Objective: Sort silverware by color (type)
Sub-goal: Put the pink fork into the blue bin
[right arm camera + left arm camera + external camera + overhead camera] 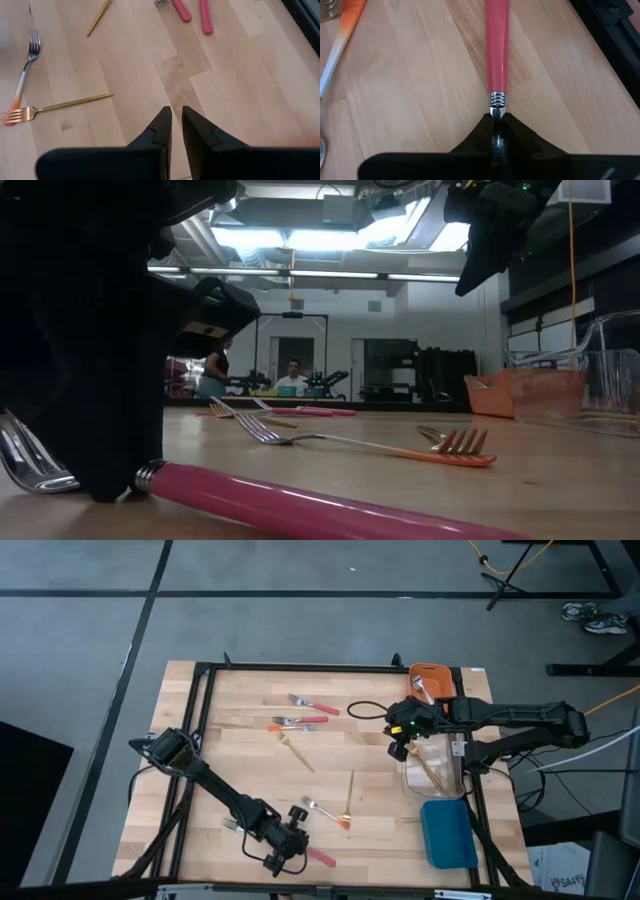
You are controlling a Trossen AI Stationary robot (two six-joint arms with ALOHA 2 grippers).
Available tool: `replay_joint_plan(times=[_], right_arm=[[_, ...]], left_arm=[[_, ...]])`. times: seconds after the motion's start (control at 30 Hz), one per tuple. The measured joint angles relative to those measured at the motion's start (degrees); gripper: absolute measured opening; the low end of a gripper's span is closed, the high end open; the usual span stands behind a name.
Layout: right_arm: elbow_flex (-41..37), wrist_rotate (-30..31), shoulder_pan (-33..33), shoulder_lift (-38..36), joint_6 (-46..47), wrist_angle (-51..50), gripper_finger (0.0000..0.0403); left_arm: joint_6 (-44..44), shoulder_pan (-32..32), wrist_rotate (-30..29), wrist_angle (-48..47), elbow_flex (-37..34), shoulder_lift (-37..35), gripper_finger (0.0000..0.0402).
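While the left hand sat low on the worktop at its near edge, its two fingers were pinched together on the metal neck of a pink-handled utensil, just below the ribbed collar. That utensil lay flat on the wood, its pink handle pointing away from the hand and its silver head showing behind the fingers in the low view. Just beside it, toward the clear bin, lay an orange-handled fork with a thin gold fork touching or crossing its handle end. Farther from the left hand, two pink-handled forks and another utensil rested near the far side of the worktop, with a second gold piece just next to them. The right hand hung above the worktop at the clear bin's edge, fingers nearly together and holding nothing. A gold utensil lay inside the clear bin, and a silver one in the orange bin. A blue bin stood on the near side of the clear bin.
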Motion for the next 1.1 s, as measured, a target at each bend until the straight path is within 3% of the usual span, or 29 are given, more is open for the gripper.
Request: replay_joint_plan(times=[0.63, 0.9, 1.1], right_arm=[[0.0, -0.03, 0.0, 0.0, 0.02, 0.25, 0.0038], [0.0, -2.73, -0.11, 0.0, 2.86, 0.47, 0.011], [0.0, -10.96, -0.11, 0.0, 3.02, 4.32, 0.0158]], left_arm=[[0.41, 3.08, -7.59, 1.03, 0.57, -0.95, 0.0018], [7.36, 5.07, -10.93, 1.26, 1.59, -1.05, 0.0018], [16.8, 7.01, -15.14, 1.1, 4.24, -1.09, 0.0018]])
